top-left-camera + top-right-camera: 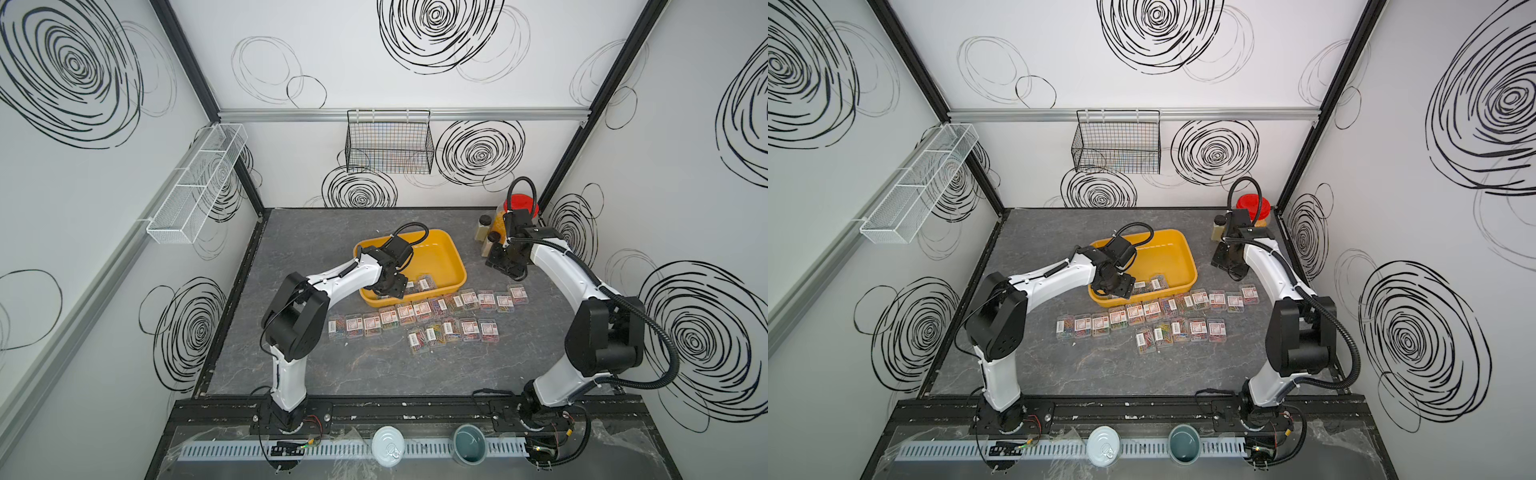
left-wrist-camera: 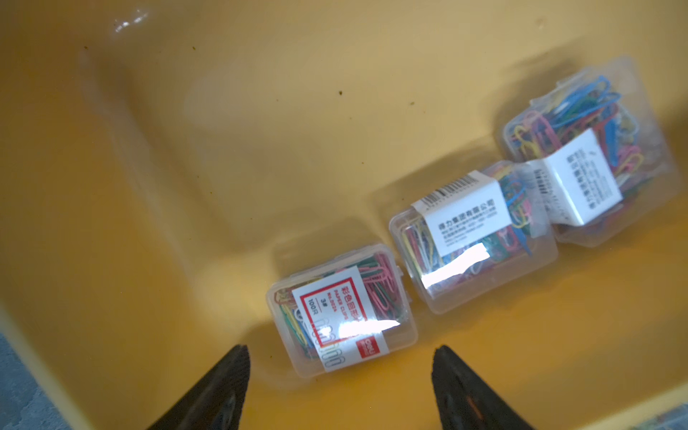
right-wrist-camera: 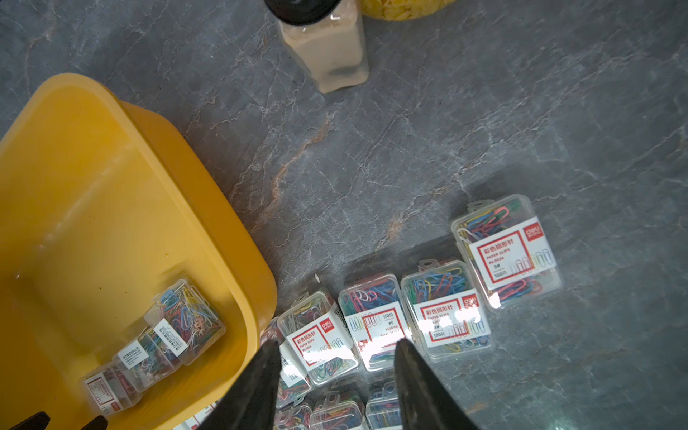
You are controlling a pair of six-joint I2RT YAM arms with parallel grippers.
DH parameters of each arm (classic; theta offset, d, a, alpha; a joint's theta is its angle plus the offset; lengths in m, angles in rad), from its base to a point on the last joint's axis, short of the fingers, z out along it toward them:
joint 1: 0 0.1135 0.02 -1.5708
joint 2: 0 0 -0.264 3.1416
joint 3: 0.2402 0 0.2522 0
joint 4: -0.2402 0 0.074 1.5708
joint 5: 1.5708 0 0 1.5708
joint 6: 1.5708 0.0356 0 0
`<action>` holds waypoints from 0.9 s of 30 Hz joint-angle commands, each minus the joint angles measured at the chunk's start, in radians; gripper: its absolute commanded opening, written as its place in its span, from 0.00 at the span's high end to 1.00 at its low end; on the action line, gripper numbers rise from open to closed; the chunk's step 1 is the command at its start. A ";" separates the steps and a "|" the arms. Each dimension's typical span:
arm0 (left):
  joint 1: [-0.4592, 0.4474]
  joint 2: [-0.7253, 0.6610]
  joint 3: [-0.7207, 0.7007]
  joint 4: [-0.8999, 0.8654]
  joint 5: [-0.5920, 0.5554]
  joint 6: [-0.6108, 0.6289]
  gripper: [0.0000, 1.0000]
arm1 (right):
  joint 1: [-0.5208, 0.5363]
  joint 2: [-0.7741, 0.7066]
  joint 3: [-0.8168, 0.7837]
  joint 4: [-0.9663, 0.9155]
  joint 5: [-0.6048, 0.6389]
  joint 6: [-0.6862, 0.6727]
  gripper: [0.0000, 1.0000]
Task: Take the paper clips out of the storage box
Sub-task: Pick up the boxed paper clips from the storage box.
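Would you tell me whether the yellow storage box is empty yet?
Not empty: the left wrist view shows three paper clip cases lying in a row on the storage box floor, beside one wall.

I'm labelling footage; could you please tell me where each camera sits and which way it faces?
Both top views: high over the arm bases, looking down on table, storage box, left arm, right arm.
Left wrist: on the left arm, facing three paper clip cases inside the box; open left gripper shows.
Right wrist: on the right arm, above more cases on the table; right gripper shows.
Shared: both wrist views show those three cases.
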 commanded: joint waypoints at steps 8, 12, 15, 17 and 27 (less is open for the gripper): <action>0.004 0.044 0.020 0.018 0.018 -0.168 0.21 | -0.015 0.056 0.067 -0.014 -0.003 -0.022 0.47; 0.003 0.064 0.027 0.003 -0.017 -0.210 0.22 | -0.016 0.074 0.086 -0.017 -0.008 -0.029 0.48; 0.004 0.076 0.028 0.002 -0.021 -0.219 0.21 | -0.015 0.082 0.091 -0.018 -0.009 -0.037 0.48; 0.005 0.085 0.028 0.005 -0.017 -0.224 0.21 | -0.015 0.083 0.094 -0.018 -0.009 -0.044 0.48; 0.021 0.139 0.017 0.020 -0.012 -0.272 0.21 | -0.027 0.073 0.076 -0.031 -0.005 -0.069 0.48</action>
